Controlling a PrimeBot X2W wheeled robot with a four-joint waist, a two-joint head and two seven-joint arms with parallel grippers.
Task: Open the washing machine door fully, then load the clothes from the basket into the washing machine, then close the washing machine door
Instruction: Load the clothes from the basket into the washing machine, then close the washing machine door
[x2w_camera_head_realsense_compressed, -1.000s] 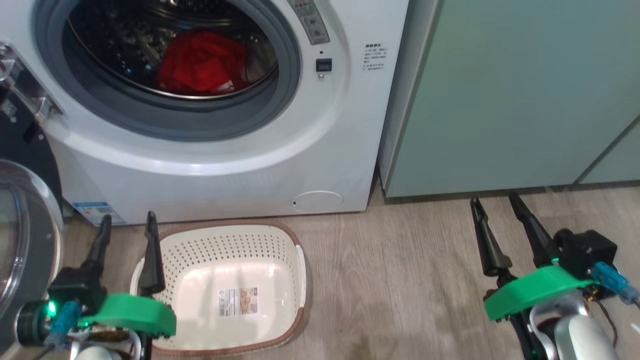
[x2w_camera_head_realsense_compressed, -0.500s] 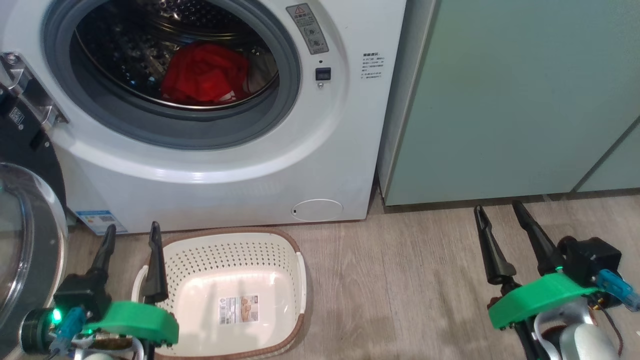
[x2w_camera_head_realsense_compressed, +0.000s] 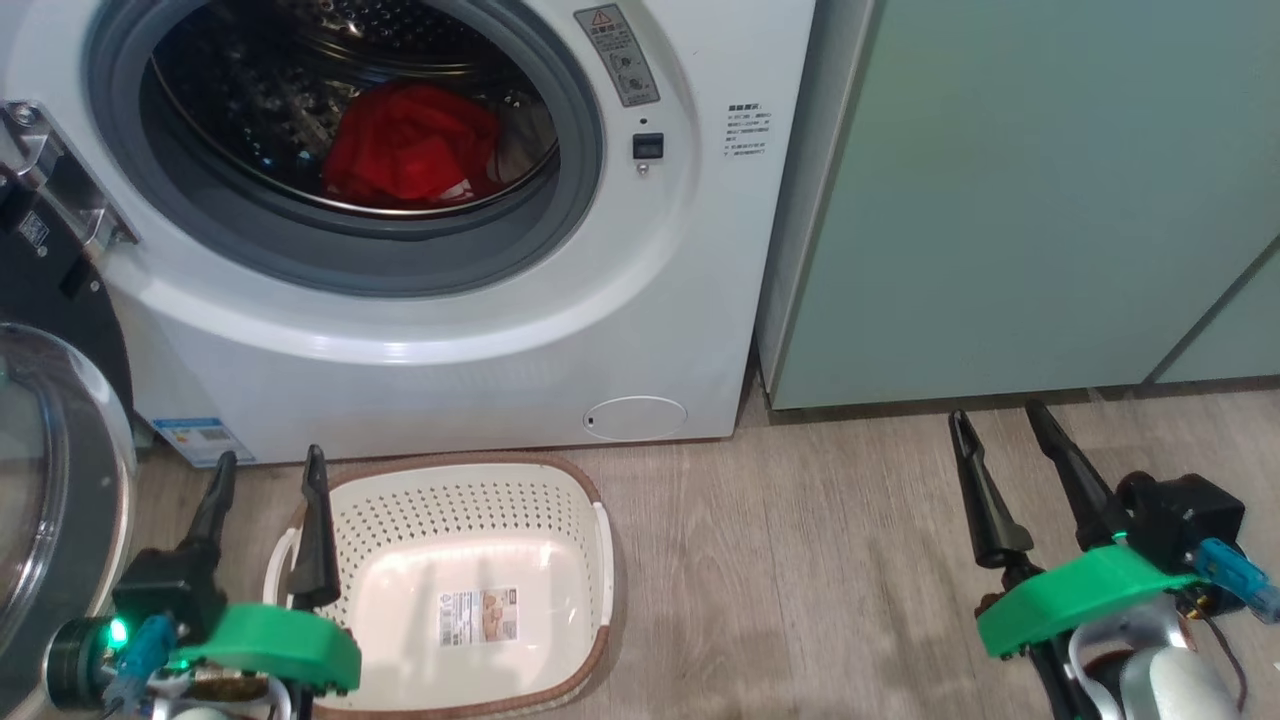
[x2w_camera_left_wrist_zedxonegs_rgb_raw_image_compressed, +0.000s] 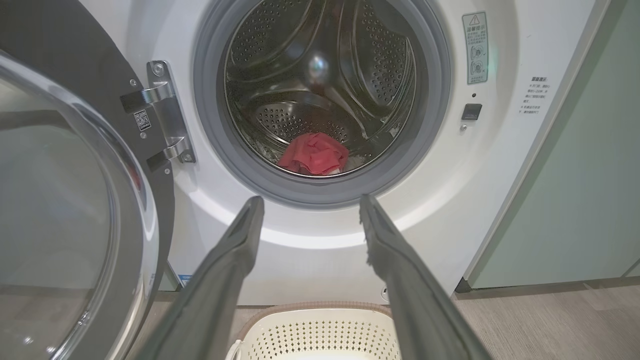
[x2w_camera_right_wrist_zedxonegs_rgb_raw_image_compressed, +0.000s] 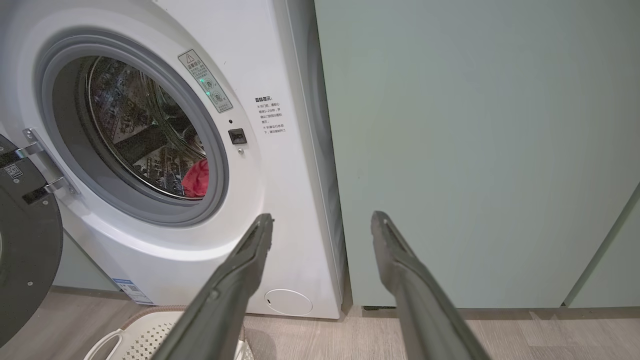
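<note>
The white washing machine (x2w_camera_head_realsense_compressed: 420, 350) stands with its door (x2w_camera_head_realsense_compressed: 50, 470) swung wide open to the left, glass bowl facing out (x2w_camera_left_wrist_zedxonegs_rgb_raw_image_compressed: 55, 200). The red clothes (x2w_camera_head_realsense_compressed: 410, 145) lie inside the steel drum (x2w_camera_left_wrist_zedxonegs_rgb_raw_image_compressed: 315, 152), a sliver of them red in the right wrist view (x2w_camera_right_wrist_zedxonegs_rgb_raw_image_compressed: 196, 179). The cream basket (x2w_camera_head_realsense_compressed: 450, 585) sits on the floor before the machine with only its paper label inside. My left gripper (x2w_camera_head_realsense_compressed: 270, 468) is open at the basket's left rim, holding nothing. My right gripper (x2w_camera_head_realsense_compressed: 998, 420) is open over bare floor to the right, well away from the machine.
Pale green cabinets (x2w_camera_head_realsense_compressed: 1030, 190) stand right of the washer, close against its side (x2w_camera_right_wrist_zedxonegs_rgb_raw_image_compressed: 475, 150). A small round white flap (x2w_camera_head_realsense_compressed: 635, 417) sits low on the washer front. Wood-look floor (x2w_camera_head_realsense_compressed: 800, 560) lies between the basket and my right gripper.
The whole head view has shifted slightly downward as the camera tilted up. Both grippers keep the same open pose; clothes and basket have not moved.
</note>
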